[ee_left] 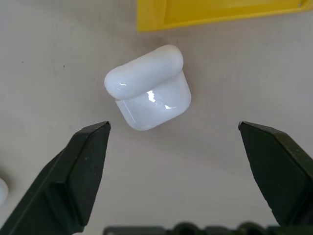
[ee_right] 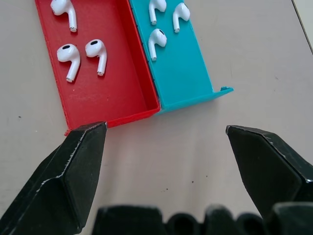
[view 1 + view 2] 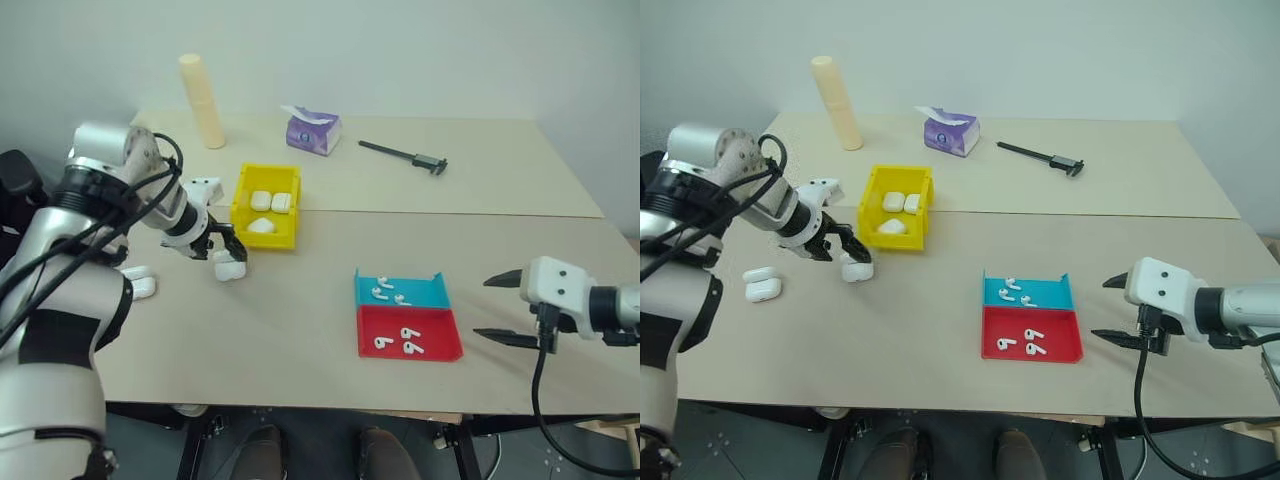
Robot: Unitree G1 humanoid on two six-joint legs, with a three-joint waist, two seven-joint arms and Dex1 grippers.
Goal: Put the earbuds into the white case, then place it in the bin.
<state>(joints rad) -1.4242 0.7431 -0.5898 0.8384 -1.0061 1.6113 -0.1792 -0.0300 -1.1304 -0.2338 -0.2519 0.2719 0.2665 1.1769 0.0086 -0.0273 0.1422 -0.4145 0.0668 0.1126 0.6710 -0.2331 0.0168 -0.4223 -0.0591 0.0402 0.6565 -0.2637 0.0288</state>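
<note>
The table (image 3: 300, 340) fills the middle of the head views, two pale tops butted along a seam, with wide bare surface in the lower centre. Along the upper edge stand a cream cylinder (image 3: 203, 101), a purple tissue pack (image 3: 314, 132) and a dark caliper (image 3: 405, 156), all well clear of the work.

The bin (image 3: 267, 205) sits upper left of centre, with three white cases inside it. Just beside its lower left corner lies the white case (image 3: 229, 268), lid open, on the bare table. The left gripper (image 3: 218, 247) hangs over it, pointing steeply down, fingers spread wide and touching nothing. In the left wrist view the white case lies between and slightly beyond the fingertips, its long axis slanted across the gap, the bin's yellow wall just past it. One more case rests near the table's left edge.

Lower right of centre, the teal tray (image 3: 400, 291) and red tray (image 3: 409, 333) touch, each holding three earbuds (image 2: 80, 55). The right gripper (image 3: 509, 308) hovers just right of them, jaws apart and empty.

The left arm is plainly nearer the case, the right nearer the earbuds. The bin wall crowds the case on one side; the other sides lie open.
</note>
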